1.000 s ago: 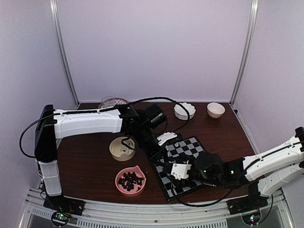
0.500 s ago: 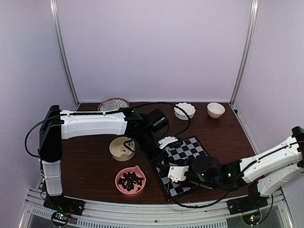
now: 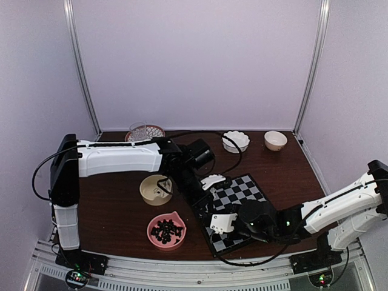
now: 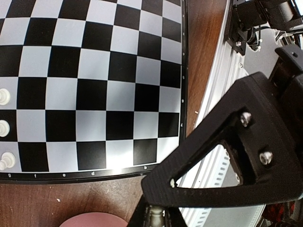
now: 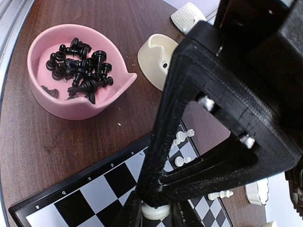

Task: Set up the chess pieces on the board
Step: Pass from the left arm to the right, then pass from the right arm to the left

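1. Chess pieces [image 4: 4, 97]: three white ones in a column at the left edge of the left wrist view, standing on the board [image 4: 94, 71]; open squares across the rest of that view.
2. Grasping a white piece [image 5: 156, 213] at the bottom centre of the right wrist view: the right hand [image 5: 156, 209], fingers pressed to both sides, piece held up in the air above the board.
3. Clenched at the bottom of the left wrist view: the left hand [image 4: 156, 218], just past the board's lettered border; small pale shape between its tips, too blurred to name.
4. Upper left of the right wrist view: pink bowl [image 5: 71, 101] of black pieces [image 5: 78, 66], a strip of bare desk [image 5: 47, 151] between it and the board's corner; cream bowl [image 5: 158, 56] just beyond.
5. In the top view, both hands over the board's left half, meeting at their fingertips.
6. Right of the board, open desk up to two white bowls [image 3: 235, 141] at the far edge, well apart from it.
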Available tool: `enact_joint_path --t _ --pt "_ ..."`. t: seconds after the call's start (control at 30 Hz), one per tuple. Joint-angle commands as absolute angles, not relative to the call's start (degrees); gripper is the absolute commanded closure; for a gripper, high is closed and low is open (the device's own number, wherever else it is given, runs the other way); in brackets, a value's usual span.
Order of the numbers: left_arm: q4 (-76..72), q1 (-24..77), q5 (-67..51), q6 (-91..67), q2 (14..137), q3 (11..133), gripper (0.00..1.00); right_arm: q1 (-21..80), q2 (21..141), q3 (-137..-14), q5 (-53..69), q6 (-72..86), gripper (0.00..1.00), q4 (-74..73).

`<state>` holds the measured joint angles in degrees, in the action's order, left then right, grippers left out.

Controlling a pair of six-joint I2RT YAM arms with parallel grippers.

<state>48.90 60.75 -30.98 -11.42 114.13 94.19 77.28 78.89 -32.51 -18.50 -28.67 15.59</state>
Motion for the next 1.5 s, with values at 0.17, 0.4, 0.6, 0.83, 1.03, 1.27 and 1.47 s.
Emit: enact_joint_path --t 0.17,0.4,0.6,0.83,1.03,1.27,1.47 --pt "42.31 61.09 -32.68 -12.07 111.79 91.74 0.86 77.57 79.03 -33.79 -20.91 -27.04 0.93 16.50" --pt "36.54 61.03 -30.12 -13.02 107.79 87.26 0.71 77.50 77.52 -32.61 -21.59 -25.49 0.96 17.92" --pt "29.23 59.73 -29.88 -14.91 103.29 81.57 0.63 76.88 75.50 -31.31 -21.25 -23.69 0.98 19.42" --pt "22.69 58.78 -29.93 -16.51 99.95 76.24 0.62 75.61 73.77 -30.29 -19.94 -21.30 0.98 20.10" --pt "8.42 58.44 -28.87 -17.17 93.74 66.53 0.56 73.70 71.30 -29.22 -16.85 -17.62 0.98 20.97" --pt "-5.18 58.37 -23.19 -14.73 84.24 56.66 0.53 72.00 69.32 -28.78 -12.49 -13.39 0.98 22.49" --pt "-18.32 58.53 -21.96 -12.88 80.66 48.84 0.56 70.80 68.15 -28.74 -9.95 -9.52 0.98 23.98"
